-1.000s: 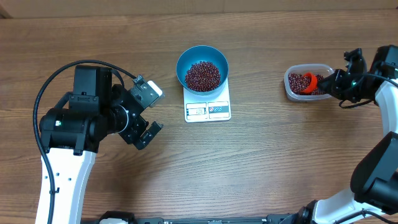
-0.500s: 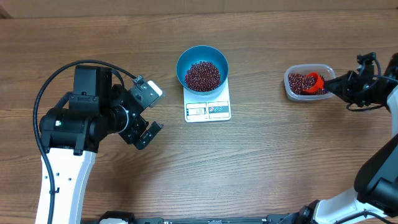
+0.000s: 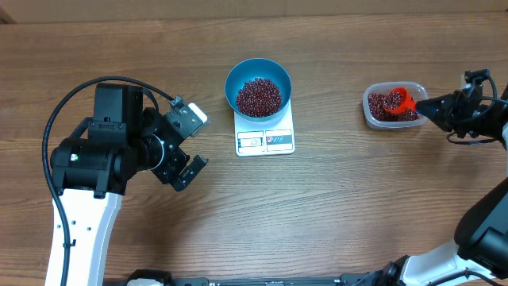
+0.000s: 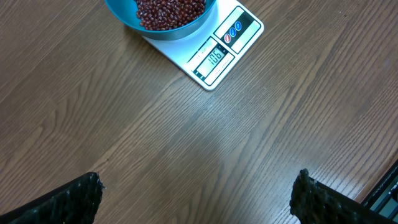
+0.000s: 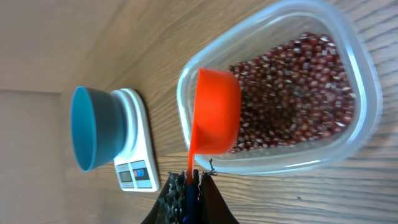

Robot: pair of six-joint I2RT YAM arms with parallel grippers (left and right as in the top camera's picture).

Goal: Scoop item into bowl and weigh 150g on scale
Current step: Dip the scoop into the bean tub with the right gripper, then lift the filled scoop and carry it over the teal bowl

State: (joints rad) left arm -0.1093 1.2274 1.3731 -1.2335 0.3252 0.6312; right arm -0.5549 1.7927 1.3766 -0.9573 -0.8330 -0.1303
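Blue bowl [image 3: 231, 83] of beans [image 3: 259, 96] sits on white scale [image 3: 266, 141], table centre. Left gripper [image 3: 198, 144] at 9 o'clock, jaws spread wide, empty.
Left wrist: display [image 4: 216, 57] reads roughly 106.
Right wrist: right gripper [image 5: 189, 186] clamped on orange cup [image 5: 217, 118] handle, over tub [image 5: 367, 93] at 3 o'clock.

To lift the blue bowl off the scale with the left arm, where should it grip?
Probably its rim on the left side, from above, one finger inside, one outside: the bowl looks too wide to span, and the beans sit low, leaving the wall bare.
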